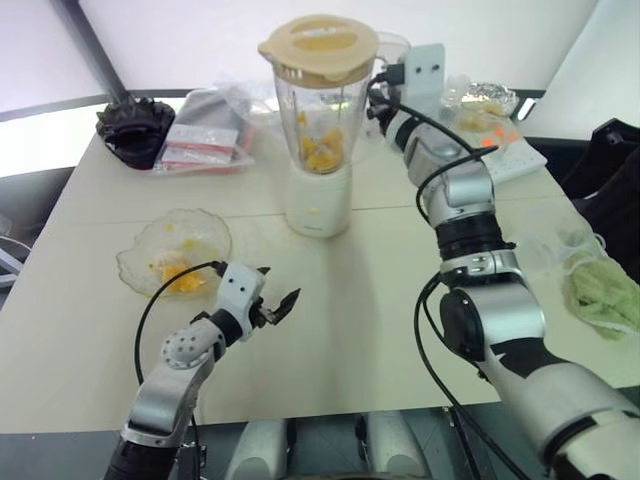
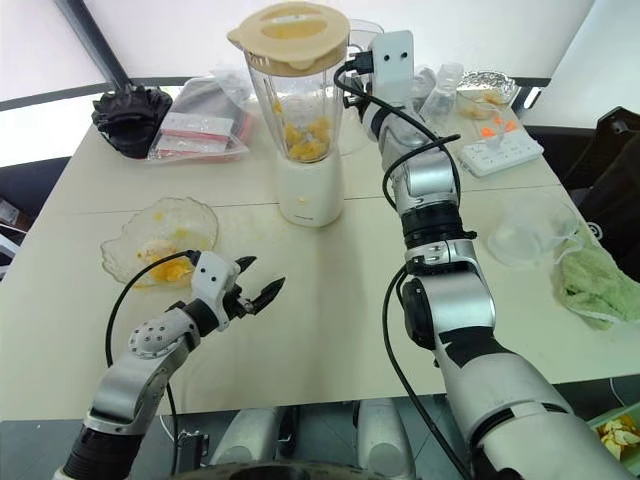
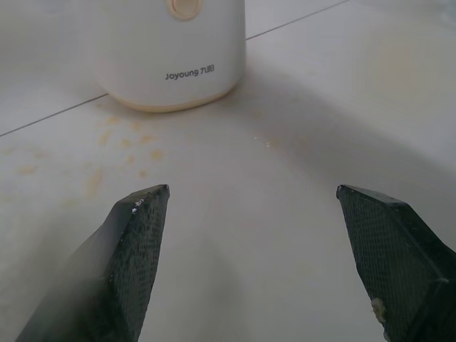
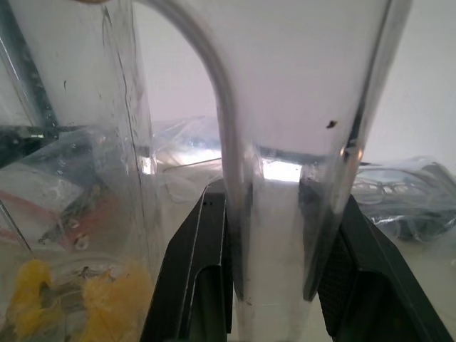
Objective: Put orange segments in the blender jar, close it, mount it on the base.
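Looking down from the left eye view, we find the blender jar [image 1: 318,110] already upright on the base [image 1: 317,200], its cream lid [image 1: 319,47] on top and orange segments [image 1: 322,152] heaped inside near the blade. Its long axis runs vertical, and its side handle faces the robot's right. The right end effector [image 1: 383,98] reaches in level at that handle, so the right arm is plainly the nearer one. The left end effector [image 1: 278,303] hangs low over the bench [image 1: 400,260], well apart from the jar, which lies ahead of it and a little to its right; a wavy-edged glass bowl [image 1: 175,250] with leftover fruit sits just beside it, on the robot's left.

From the right eye view we read the same layout: jar seated square on the base, right arm stretched to the handle side.

In the left wrist view, the two black fingers [image 3: 135,249] stand wide apart with nothing between them, only bare bench and the foot of the base beyond.

In the right wrist view, the clear handle [image 4: 285,214] runs upright between the two black fingers [image 4: 199,271], which are partly closed around it (we judge this a grip on the handle). Letting go, we judge, calls for opening and backing straight away from the jar, without tipping it.
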